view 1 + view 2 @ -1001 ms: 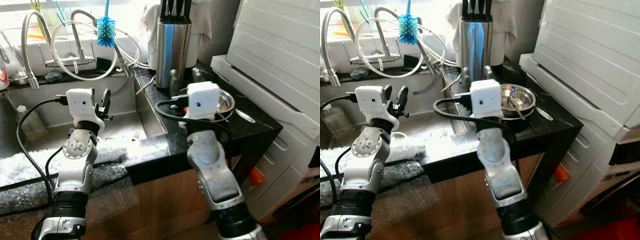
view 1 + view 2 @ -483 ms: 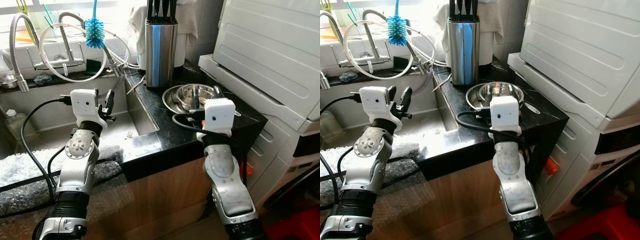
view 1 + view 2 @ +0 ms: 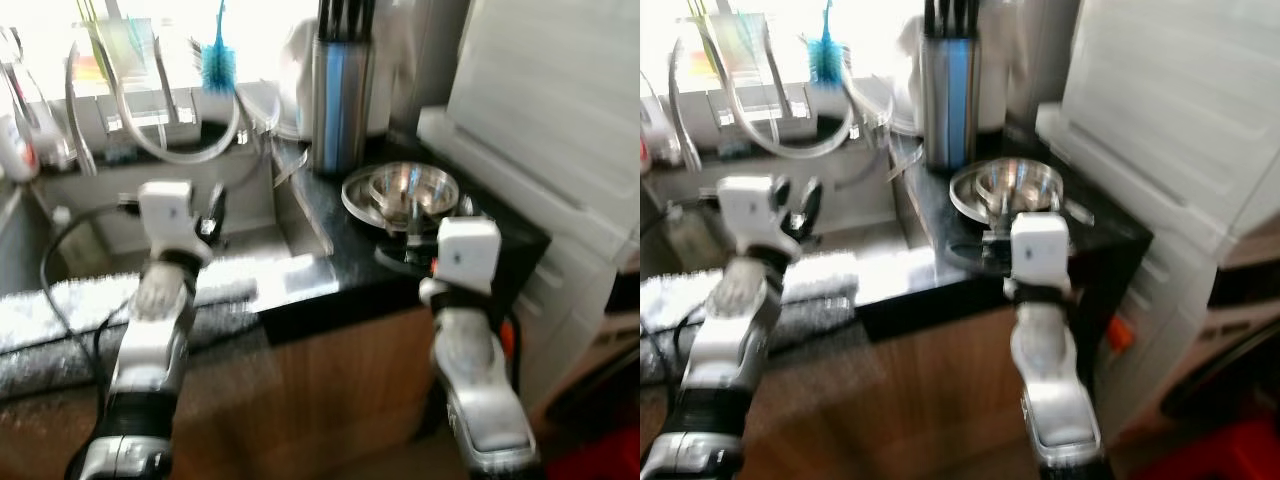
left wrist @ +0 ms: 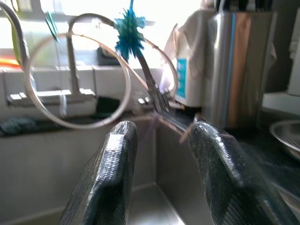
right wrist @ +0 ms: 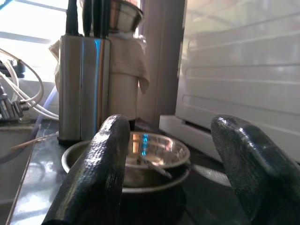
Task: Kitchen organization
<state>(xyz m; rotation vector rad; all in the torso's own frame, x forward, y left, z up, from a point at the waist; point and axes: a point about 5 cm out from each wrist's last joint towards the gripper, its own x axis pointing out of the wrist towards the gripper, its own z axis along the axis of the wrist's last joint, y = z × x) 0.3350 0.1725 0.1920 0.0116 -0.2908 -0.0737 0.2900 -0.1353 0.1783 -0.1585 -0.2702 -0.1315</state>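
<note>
A: Where do the stacked shiny steel bowls [image 5: 136, 154] sit?

B: On the black stone worktop [image 3: 345, 262], beside the tall steel knife block [image 3: 340, 105]. They lie straight ahead of the right tool [image 5: 171, 176], fingers spread apart; that arm is nearer.

A: Left tool [image 4: 161, 176]?

B: Also apart, over the steel sink [image 3: 245, 245], facing the blue bottle brush [image 4: 129, 28].
</note>
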